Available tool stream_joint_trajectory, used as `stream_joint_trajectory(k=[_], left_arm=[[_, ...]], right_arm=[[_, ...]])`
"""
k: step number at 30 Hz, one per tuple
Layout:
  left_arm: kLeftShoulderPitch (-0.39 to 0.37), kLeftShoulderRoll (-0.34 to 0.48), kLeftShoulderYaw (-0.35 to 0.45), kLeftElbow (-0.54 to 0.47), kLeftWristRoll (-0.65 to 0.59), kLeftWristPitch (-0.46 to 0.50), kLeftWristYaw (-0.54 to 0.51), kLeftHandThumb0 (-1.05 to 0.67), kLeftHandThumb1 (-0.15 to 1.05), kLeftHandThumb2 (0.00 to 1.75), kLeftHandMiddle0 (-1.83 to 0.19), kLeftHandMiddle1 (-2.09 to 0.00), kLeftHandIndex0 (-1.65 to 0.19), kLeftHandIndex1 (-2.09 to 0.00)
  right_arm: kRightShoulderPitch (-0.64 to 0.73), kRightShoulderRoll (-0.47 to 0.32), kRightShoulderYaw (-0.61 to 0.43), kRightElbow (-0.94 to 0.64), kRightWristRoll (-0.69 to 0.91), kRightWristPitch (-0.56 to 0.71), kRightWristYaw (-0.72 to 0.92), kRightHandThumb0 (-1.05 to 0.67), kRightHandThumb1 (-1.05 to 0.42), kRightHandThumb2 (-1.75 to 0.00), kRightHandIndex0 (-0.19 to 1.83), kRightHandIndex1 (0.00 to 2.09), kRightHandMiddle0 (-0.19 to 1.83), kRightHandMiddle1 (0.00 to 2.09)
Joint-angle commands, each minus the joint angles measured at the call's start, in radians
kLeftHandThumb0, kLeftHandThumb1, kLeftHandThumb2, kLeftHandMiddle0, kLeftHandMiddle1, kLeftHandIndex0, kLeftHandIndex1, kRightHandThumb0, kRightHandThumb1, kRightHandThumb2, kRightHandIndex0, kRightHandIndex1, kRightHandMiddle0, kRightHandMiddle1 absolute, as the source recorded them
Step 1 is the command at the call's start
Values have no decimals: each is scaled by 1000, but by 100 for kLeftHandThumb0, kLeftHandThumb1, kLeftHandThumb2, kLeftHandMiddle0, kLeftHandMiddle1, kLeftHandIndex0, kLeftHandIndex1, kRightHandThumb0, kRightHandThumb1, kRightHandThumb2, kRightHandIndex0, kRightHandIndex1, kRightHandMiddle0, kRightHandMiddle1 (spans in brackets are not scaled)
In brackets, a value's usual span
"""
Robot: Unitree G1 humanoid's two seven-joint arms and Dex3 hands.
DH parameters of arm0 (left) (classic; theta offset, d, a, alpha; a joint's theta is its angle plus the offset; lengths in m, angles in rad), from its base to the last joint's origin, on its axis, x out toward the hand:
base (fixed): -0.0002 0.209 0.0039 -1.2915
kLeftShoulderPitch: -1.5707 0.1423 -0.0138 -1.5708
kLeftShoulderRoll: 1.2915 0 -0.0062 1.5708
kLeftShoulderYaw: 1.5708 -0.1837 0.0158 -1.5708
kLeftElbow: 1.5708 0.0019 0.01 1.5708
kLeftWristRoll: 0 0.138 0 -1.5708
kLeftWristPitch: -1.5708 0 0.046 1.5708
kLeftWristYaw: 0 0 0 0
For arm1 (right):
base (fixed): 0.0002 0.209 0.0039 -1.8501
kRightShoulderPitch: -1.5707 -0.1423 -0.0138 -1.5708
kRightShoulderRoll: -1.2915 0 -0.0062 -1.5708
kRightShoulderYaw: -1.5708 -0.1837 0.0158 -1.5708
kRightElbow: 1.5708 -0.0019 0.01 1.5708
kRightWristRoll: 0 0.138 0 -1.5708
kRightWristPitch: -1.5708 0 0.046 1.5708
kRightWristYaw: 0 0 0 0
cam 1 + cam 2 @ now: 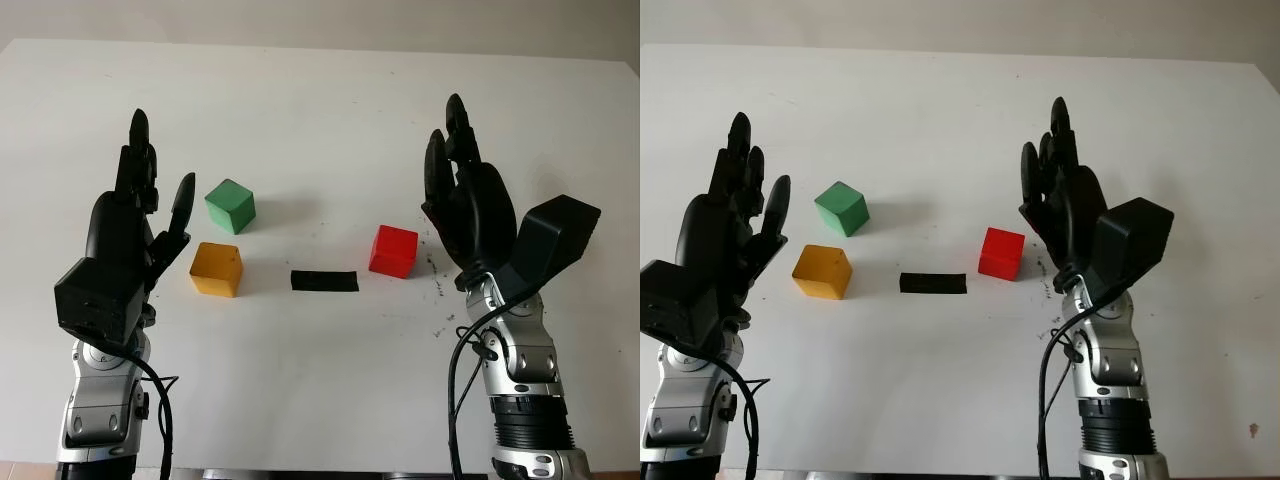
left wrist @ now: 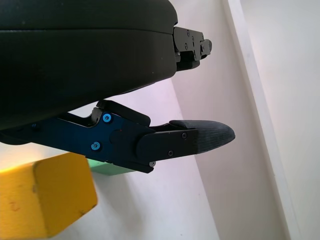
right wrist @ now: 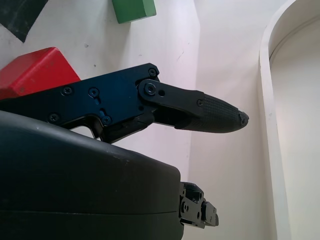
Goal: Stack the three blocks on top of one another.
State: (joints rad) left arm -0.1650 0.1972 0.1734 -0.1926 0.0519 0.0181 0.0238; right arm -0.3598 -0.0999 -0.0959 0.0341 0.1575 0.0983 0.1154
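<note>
Three blocks lie separately on the white table (image 1: 330, 110). The left hand (image 1: 140, 225) is open, raised just left of the yellow block (image 1: 216, 269) and green block (image 1: 230, 206). The right hand (image 1: 465, 205) is open, raised just right of the red block (image 1: 393, 250). A black strip (image 1: 324, 281) lies between the yellow and red blocks.

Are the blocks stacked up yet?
No. The green block, yellow block and red block each sit apart on the white table.
</note>
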Motion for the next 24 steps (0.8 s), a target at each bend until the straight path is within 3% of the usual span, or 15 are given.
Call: stream_joint_trajectory(k=[1, 12, 15, 19, 24], left_arm=[[-6, -3, -5, 3, -2, -8, -1, -67, 105, 50, 5, -5, 6, -3], [-23, 3, -14, 27, -3, -20, -13, -67, 105, 50, 5, -5, 6, -4], [-29, 3, -18, 29, 2, -16, -12, -69, 105, 49, 5, -5, 6, -4], [-37, 4, -18, 34, 2, -15, -12, -69, 105, 50, 4, -6, 6, -5], [-31, 11, -18, 26, 14, -16, -14, -64, 105, 52, 2, -6, 4, -6]], right_arm=[[15, 4, -5, -29, 4, 1, -4, -73, -105, -66, -19, 0, -19, 0], [14, -19, 4, -39, -21, 17, -4, -68, -105, -59, -19, 0, -19, 0], [-9, -130, 19, -35, -127, -35, 36, -67, -105, -42, -16, 2, -15, 3], [-97, -289, 7, -8, -133, -52, 195, -67, -105, -18, -14, 4, -12, 5], [-272, -585, 102, 59, -339, -209, 400, -70, -90, -4, 1, 11, 5, 14]])
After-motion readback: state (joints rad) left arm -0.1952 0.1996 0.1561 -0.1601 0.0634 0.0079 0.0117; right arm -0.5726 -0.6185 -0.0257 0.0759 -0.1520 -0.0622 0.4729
